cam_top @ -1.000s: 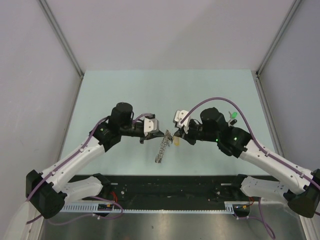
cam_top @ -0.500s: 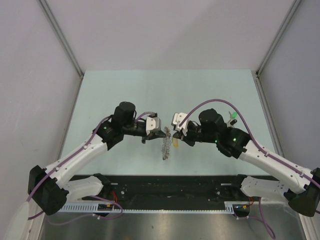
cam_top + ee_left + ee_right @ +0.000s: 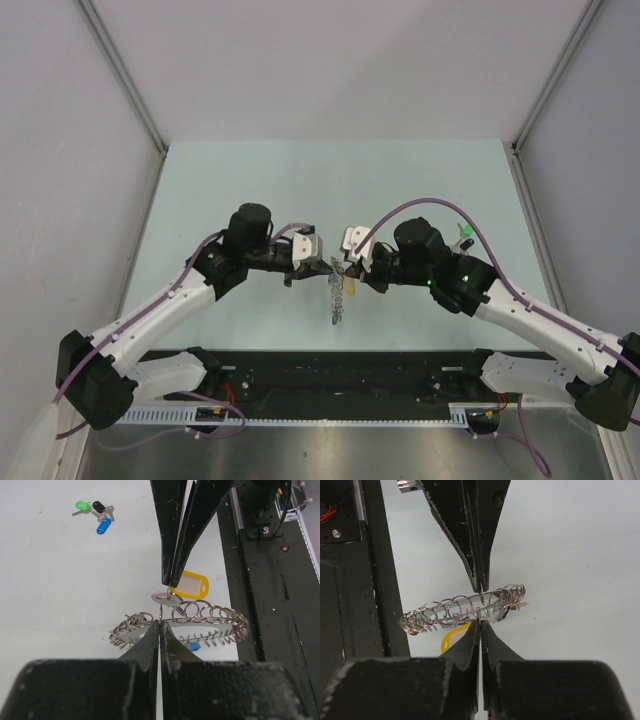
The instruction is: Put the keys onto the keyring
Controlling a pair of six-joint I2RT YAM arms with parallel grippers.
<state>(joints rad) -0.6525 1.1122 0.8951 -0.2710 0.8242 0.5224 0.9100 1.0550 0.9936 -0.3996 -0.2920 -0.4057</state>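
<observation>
tabletop (image 3: 250, 190) pale green, grey walls (image 3: 70, 150), keyring (image 3: 337, 295) and yellow key (image 3: 189, 586) held above

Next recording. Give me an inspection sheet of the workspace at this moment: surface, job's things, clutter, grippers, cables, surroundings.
Surface: pale green table, no spills or marks seen.
Job's things: keyring hangs between the two grippers. The yellow key is right at it. The loose keys, green, black and blue, lie together on the table.
Clutter: nothing seen.
Grippers: left gripper has its jaws shut on the keyring. Right gripper has its jaws shut on the yellow key.
Cables: purple cables run along both arms, looping above the right wrist.
Surroundings: plain grey walls on three sides, black rail at the near edge.
</observation>
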